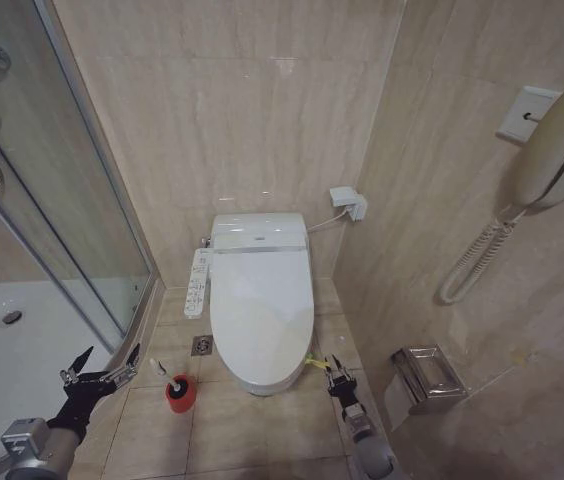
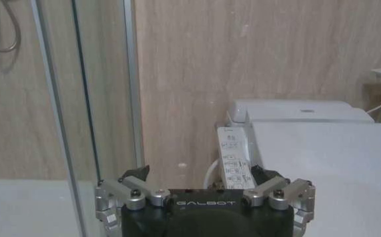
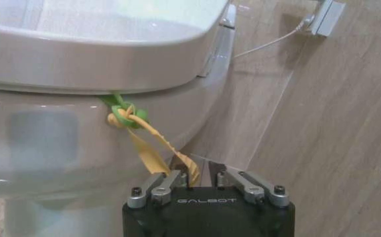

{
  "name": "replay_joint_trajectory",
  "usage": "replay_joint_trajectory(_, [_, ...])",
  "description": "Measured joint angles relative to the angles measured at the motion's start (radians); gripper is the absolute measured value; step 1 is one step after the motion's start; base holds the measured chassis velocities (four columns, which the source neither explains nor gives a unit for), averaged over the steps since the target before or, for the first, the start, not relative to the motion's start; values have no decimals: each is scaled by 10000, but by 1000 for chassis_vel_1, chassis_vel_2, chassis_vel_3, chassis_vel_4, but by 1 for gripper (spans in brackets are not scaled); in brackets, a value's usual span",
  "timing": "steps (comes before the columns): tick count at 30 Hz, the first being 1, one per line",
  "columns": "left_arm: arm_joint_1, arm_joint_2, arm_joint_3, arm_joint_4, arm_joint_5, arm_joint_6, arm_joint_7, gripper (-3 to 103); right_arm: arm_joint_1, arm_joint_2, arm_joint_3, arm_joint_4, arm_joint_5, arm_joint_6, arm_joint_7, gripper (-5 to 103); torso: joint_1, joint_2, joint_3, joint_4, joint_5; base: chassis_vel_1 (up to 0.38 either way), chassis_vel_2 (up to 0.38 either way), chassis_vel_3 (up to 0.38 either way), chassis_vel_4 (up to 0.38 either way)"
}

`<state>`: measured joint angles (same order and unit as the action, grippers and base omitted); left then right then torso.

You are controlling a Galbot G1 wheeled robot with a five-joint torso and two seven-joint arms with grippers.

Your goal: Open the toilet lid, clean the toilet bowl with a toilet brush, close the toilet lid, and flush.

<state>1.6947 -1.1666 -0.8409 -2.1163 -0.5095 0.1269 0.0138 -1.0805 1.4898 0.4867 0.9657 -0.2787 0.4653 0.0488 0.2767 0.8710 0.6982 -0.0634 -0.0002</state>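
Glass shower door [image 1: 82, 200] stands at the far left; in front of it the left gripper [image 1: 100, 371] hovers low with fingers spread wide, holding nothing. Just right of it the red holder [image 1: 179, 394] with the brush [image 1: 162, 372] sits on the floor tiles beside the toilet. The lid [image 1: 260, 315] lies shut over the bowl [image 3: 78, 143]. At its right front edge hangs the yellow-green strap [image 3: 137, 133], and the right gripper [image 1: 337, 378] sits at the strap's free end, fingers slightly apart, the strap running down between them
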Motion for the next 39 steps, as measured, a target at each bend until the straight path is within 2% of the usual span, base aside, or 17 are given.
replay_joint_trajectory(1, [0, 0, 0, 0, 0, 0, 0, 100, -17, 4, 0, 12, -1, 13, -3, 14, 0, 0, 0, 0, 0, 0, 0, 0, 0])
replay_joint_trajectory(8, [0, 0, 0, 0, 0, 0, 0, 100, -170, -19, -24, 374, 189, 125, -70, 14, 0, 0, 0, -1, -1, 0, 0, 0, 0])
replay_joint_trajectory(9, [0, 0, 0, 0, 0, 0, 0, 100, -195, -30, -26, 471, 303, 232, -135, 1, 0, 0, 0, -1, 0, 0, 0, 0, 0])
replay_joint_trajectory(13, [0, 0, 0, 0, 0, 0, 0, 100, -311, -80, -22, 1030, 774, 347, -272, 1, 0, 0, 0, -1, 0, 0, 0, 0, 0])
replay_joint_trajectory(21, [0, 0, 0, 0, 0, 0, 0, 100, -680, -330, -53, 2941, 1856, -291, -348, 1, 0, -1, 1, 3, 2, 0, 0, 0, 0])
replay_joint_trajectory(33, [0, 0, 0, 0, 0, 0, 0, 100, -1128, -220, 42, 4506, 2382, -658, -135, 1, 0, -1, 1, 0, 1, 0, 0, 0, 0])
replay_joint_trajectory(39, [0, 0, 0, 0, 0, 0, 0, 100, -1123, -258, 42, 5622, 2711, -1290, 198, 1, 0, 0, 0, 0, -1, 0, 0, 0, 0])
